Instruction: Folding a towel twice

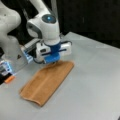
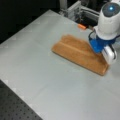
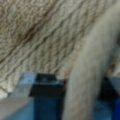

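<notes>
Towel [image 1: 46,82] folded, claw [image 1: 53,62] at its corner

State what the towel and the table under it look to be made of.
Towel: soft terry cloth, matte tan; the wrist view shows ribbed loops.
Table: probably metal or laminate, smooth grey, faint sheen.
The gripper is down at the towel's edge.

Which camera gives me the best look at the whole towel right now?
A front view shows the towel best: its full folded strip lies in sight, with the gripper at one end. In another front view the arm covers that end. The wrist view shows only close-up weave.
</notes>
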